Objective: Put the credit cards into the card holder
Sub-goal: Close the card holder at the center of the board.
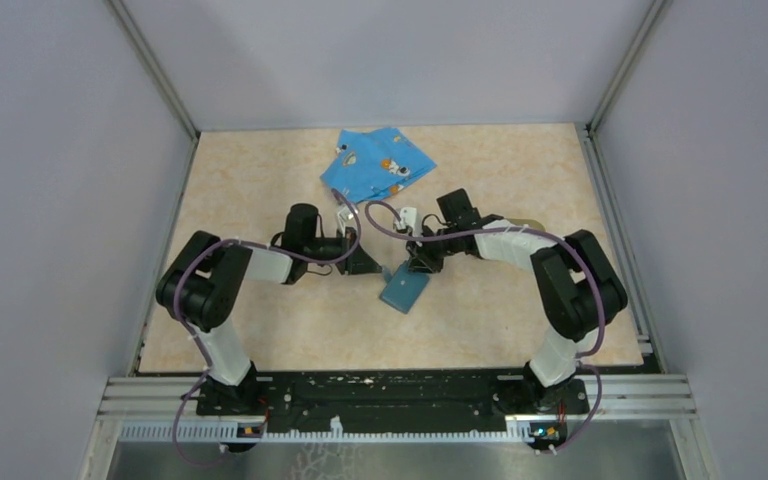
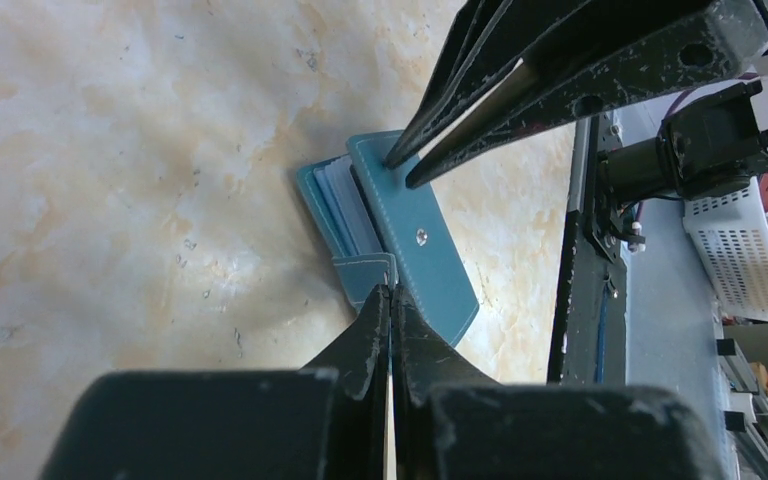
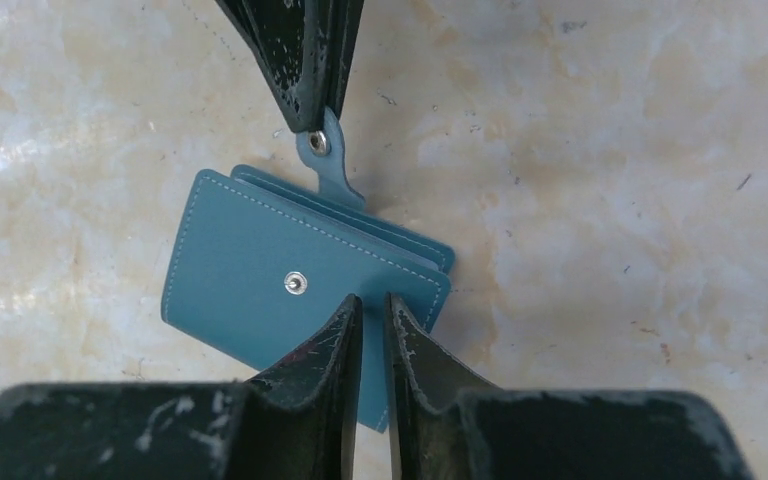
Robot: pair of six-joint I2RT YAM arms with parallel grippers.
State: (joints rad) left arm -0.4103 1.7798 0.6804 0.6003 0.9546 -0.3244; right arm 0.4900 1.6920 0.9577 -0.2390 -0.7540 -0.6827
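The teal-blue card holder [image 1: 404, 290] lies on the marbled table between my two arms. My left gripper [image 2: 392, 290] is shut on its snap tab [image 3: 326, 165], and the pale blue sleeves [image 2: 345, 205] show beside the front cover [image 2: 425, 255]. My right gripper [image 3: 372, 300] has its tips down on that cover's edge, right of the centre snap [image 3: 296, 283]. Its jaws stand a narrow gap apart, with blue cover showing through the gap. The credit cards are out of view.
A bright blue cartoon-print cloth [image 1: 378, 163] lies at the back of the table. A sliver of a tan tray [image 1: 526, 222] shows behind my right arm. The black frame rail [image 2: 585, 250] and a white perforated bin [image 2: 740, 250] are off the table's edge.
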